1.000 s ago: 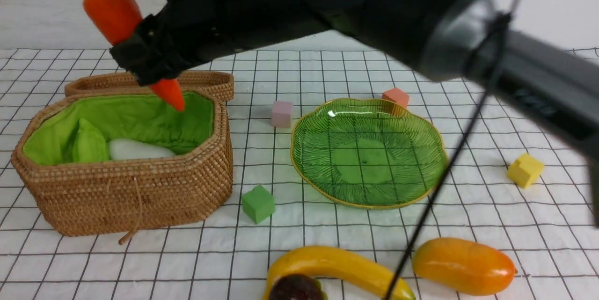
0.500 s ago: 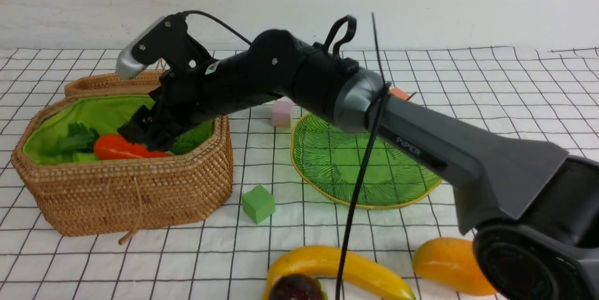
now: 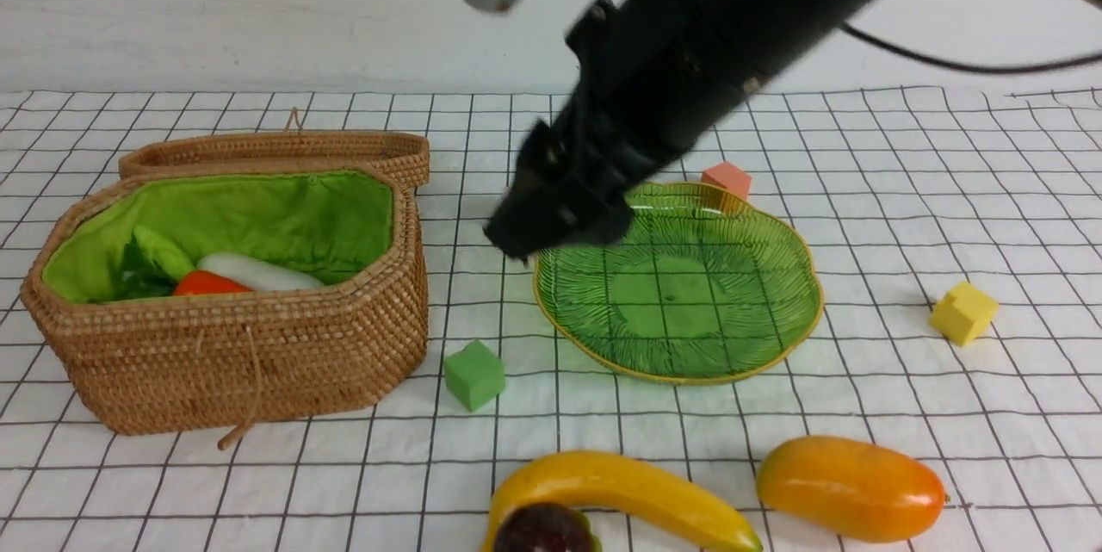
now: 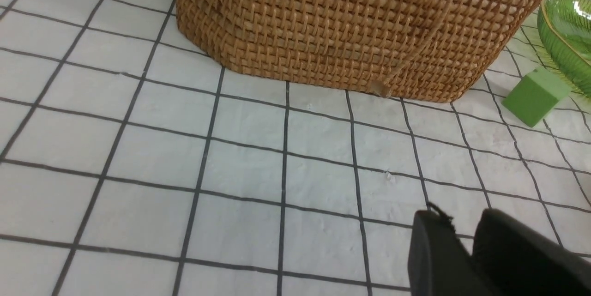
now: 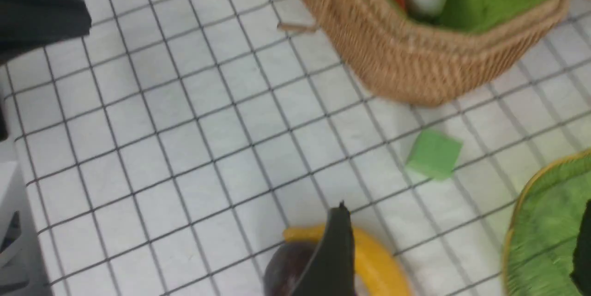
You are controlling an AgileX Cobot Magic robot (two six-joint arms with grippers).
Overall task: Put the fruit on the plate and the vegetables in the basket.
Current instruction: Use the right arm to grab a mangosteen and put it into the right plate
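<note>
The right gripper (image 3: 551,229), blurred but apparently spread wide and empty, hangs over the plate's (image 3: 689,379) rim. Banana (image 3: 620,492), mango (image 3: 852,487) and maroon ball (image 3: 544,530) lie near the plate. Grabbing the banana could send the ball touching it rolling.

Rough woven wicker basket (image 3: 258,362) with cloth lining (image 3: 258,216); glossy ribbed glass plate (image 3: 732,294); shiny smooth banana (image 3: 620,487); matt foam cube (image 3: 473,374).
</note>
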